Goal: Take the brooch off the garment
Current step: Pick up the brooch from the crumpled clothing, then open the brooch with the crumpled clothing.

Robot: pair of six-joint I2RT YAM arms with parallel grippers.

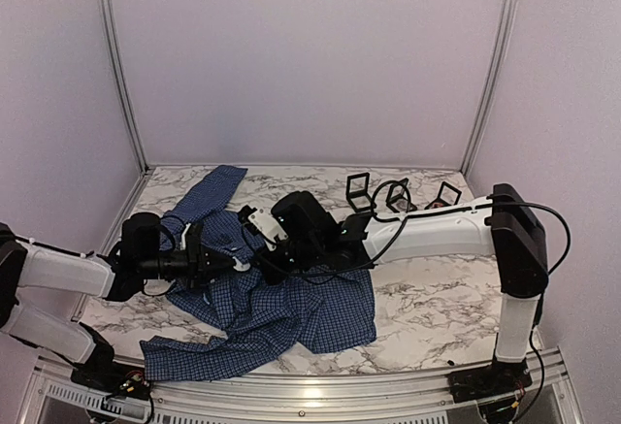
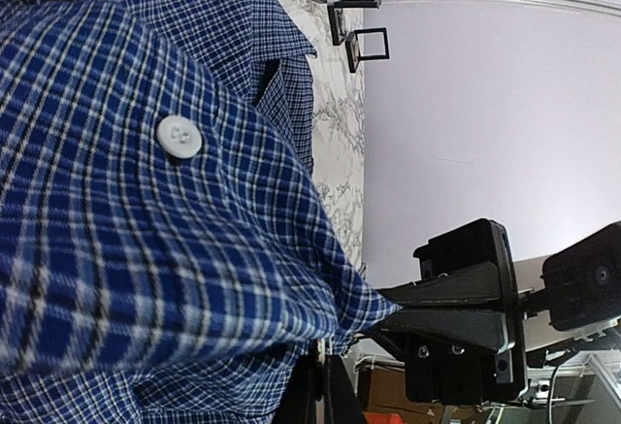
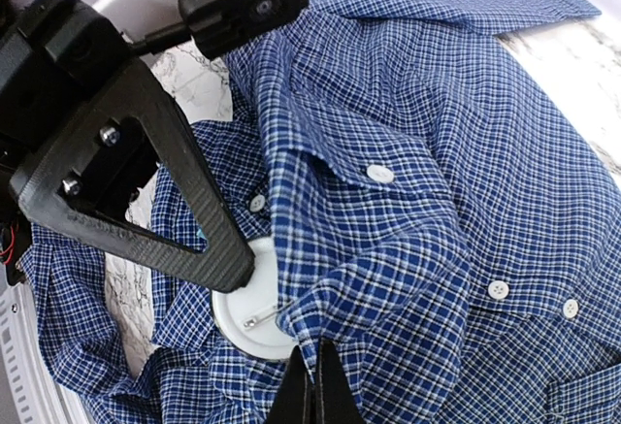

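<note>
Reaching in from the left, the left hand [image 2: 323, 371] is being pressed into the middle of the garment [image 3: 437, 181]. Its fingers are drawn narrow on a fold of the checked cloth. Whether the rim of the disc is also being caught between them cannot be told, since cloth is covering the tips. One black finger [image 3: 199, 225] is being laid against the left edge of a pale round disc crossed by a thin metal pin. This disc is being judged to be the back of the brooch [image 3: 247, 312]; no reddish face is being shown.

The disc is lying half under a turned-back edge of the shirt, just left of the pale buttons [image 3: 380, 174], near the shirt's centre on the bench [image 1: 437, 298]. That hold is probably being used to steady the ornament so that the pin can be worked free.

Just right of the disc, the right hand [image 3: 312, 371] is being closed tight on a peak of fabric. Creases are being drawn toward its tips, apparently so that the cloth is being lifted off the pin. Farther right, at the far side, small black frame boxes [image 1: 361, 191] are standing well apart from the work. The brooch is being judged not yet freed.
</note>
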